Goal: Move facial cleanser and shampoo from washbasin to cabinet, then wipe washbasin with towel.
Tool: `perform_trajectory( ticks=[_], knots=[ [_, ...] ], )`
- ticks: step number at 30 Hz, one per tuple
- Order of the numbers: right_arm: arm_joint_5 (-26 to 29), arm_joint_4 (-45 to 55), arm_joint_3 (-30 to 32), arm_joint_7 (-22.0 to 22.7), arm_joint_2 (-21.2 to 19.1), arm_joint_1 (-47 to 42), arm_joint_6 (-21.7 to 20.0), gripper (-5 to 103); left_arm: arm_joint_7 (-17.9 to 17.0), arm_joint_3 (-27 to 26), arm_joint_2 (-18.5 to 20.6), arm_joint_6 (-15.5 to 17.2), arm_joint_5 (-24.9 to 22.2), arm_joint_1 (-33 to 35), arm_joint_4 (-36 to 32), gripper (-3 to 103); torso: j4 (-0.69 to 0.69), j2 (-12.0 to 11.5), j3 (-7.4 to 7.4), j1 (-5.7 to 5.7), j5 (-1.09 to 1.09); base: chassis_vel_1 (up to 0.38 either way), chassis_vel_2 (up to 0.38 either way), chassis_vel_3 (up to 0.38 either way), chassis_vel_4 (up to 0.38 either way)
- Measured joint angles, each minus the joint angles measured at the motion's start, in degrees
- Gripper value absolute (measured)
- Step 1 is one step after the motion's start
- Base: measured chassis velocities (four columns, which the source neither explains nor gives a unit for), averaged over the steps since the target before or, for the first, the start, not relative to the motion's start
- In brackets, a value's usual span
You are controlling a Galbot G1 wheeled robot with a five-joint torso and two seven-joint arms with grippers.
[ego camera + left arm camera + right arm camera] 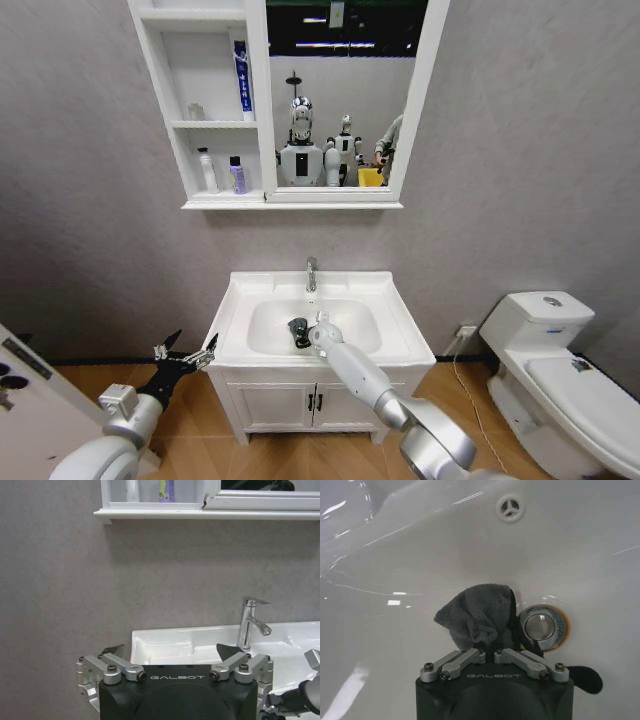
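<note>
The right tool [299, 331] reaches into the bowl of the washbasin [390, 300] at the frame's lower centre, clamped on the dark grey towel [477, 615]. The towel is bunched against the white bowl, just beside the chrome drain [541, 625] and below the overflow hole [510, 507]. The left tool [186, 353] hangs at lower left, beside the basin's edge and apart from it, fingers spread wide with nothing between them. The tap [311, 273] stands at the basin's back rim. In the cabinet [160, 90] at upper left, two bottles [222, 172] stand on the bottom shelf.
</note>
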Motion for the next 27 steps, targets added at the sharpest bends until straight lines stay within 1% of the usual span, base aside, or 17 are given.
perform_trajectory(
  ticks=[1, 4, 5, 6, 8, 12, 13, 14, 15, 16, 17, 18, 20, 21, 23, 26, 27],
  knots=[
    [0.0, 0.0, 0.0, 0.0, 0.0, 0.0, 0.0, 3, 0.0, 0.0, 0.0, 0.0, 0.0, 0.0, 0.0, 100, 0.0, 0.0, 0.0, 0.0, 0.0, 0.0, 0.0, 0.0, 0.0],
    [-1.52, -0.35, 0.63, 1.39, -2.93, 0.01, 0.29, 3, 0.0, 0.0, 0.0, 0.0, 0.0, 0.0, 0.0, 100, -0.01, 0.01, -0.01, 0.0, -0.01, 0.0, 0.0, 0.0, 0.0],
    [-1.52, -0.35, 0.63, 1.39, -2.93, 0.01, 0.29, 3, 0.0, 0.0, 0.0, 0.0, 0.0, 0.0, 0.0, 100, -0.01, 0.01, -0.01, 0.0, -0.01, 0.0, 0.0, 0.0, 0.0],
    [-1.98, -0.39, 0.91, 1.74, -4.22, 0.02, 0.35, 3, 0.0, 0.0, 0.0, 0.0, 0.0, 0.0, 0.0, 100, -0.02, 0.01, -0.01, 0.0, -0.01, 0.0, 0.0, 0.0, 0.0],
    [-2.59, -0.32, 1.3, 1.79, -5.55, -0.12, 0.44, 3, 0.0, 0.0, 0.0, 0.0, 0.0, 0.0, 0.0, 100, 0.0, 0.01, -0.02, -0.01, -0.01, 0.0, 0.0, 0.0, 0.0],
    [-3.01, 0.02, 1.43, 1.65, -6.06, -0.56, 0.49, 3, 0.0, 0.0, 0.0, 0.0, 0.0, 0.0, 0.0, 100, -0.02, 0.02, -0.03, -0.01, -0.02, 0.0, 0.0, 0.0, 0.0],
    [-3.33, -0.05, 1.47, 1.33, -5.69, -0.65, 0.49, 3, 0.0, 0.0, 0.0, 0.0, 0.0, 0.0, 0.0, 100, -0.08, 0.02, -0.03, -0.01, -0.06, 0.0, 0.0, 0.0, 0.0],
    [-3.33, -0.05, 1.47, 1.33, -5.69, -0.65, 0.49, 3, 0.0, 0.0, 0.0, 0.0, 0.0, 0.0, 0.0, 100, -0.08, 0.02, -0.03, -0.01, -0.06, 0.0, 0.0, 0.0, 0.0],
    [-3.45, -0.43, 1.39, 1.06, -4.93, -0.6, 0.5, 3, 0.0, 0.0, 0.0, 0.0, 0.0, 0.0, 0.0, 100, -0.14, 0.02, -0.02, -0.01, -0.1, 0.0, 0.0, 0.0, 0.0],
    [-2.77, -1.13, 0.8, 0.7, -3.31, -0.2, 0.5, 3, 0.0, 0.0, 0.0, 0.0, 0.0, 0.0, 0.0, 100, -0.14, 0.02, -0.01, -0.01, -0.07, 0.0, 0.0, 0.0, 0.0],
    [-2.77, -1.13, 0.8, 0.7, -3.31, -0.2, 0.5, 3, 0.0, 0.0, 0.0, 0.0, 0.0, 0.0, 0.0, 100, -0.14, 0.02, -0.01, -0.01, -0.07, 0.0, 0.0, 0.0, 0.0],
    [-1.29, -2.08, 0.21, 0.77, -1.53, 0.37, 0.29, 3, 0.0, 0.0, 0.0, 0.0, 0.0, 0.0, 0.0, 100, -0.09, 0.01, 0.0, 0.0, -0.05, 0.0, 0.0, 0.0, 0.0],
    [0.27, -3.43, -0.35, 0.84, 1.22, 1.4, -0.11, 3, 0.0, 0.0, 0.0, 0.0, 0.0, 0.0, 0.0, 100, -0.07, 0.0, 0.01, 0.01, -0.05, 0.0, 0.0, 0.0, 0.0],
    [0.27, -3.43, -0.35, 0.84, 1.22, 1.4, -0.11, 3, 0.0, 0.0, 0.0, 0.0, 0.0, 0.0, 0.0, 100, -0.07, 0.0, 0.01, 0.01, -0.05, 0.0, 0.0, 0.0, 0.0],
    [1.54, -4.1, -1.52, 0.95, 4.14, 2.44, -0.65, 3, 0.0, 0.0, 0.0, 0.0, 0.0, 0.0, 0.0, 100, -0.01, -0.01, 0.02, 0.02, -0.03, 0.0, 0.0, 0.0, 0.0],
    [2.04, -3.93, -2.22, 0.97, 4.84, 2.86, -0.82, 3, 0.0, 0.0, 0.0, 0.0, 0.0, 0.0, 0.0, 100, 0.0, -0.02, 0.02, 0.02, -0.03, 0.0, 0.0, 0.0, 0.0],
    [3.1, -3.18, -2.68, 0.95, 4.99, 3.13, -0.91, 3, 0.0, 0.0, 0.0, 0.0, 0.0, 0.0, 0.0, 100, -0.01, -0.01, 0.02, 0.02, -0.03, 0.0, 0.0, 0.0, 0.0]
  ],
)
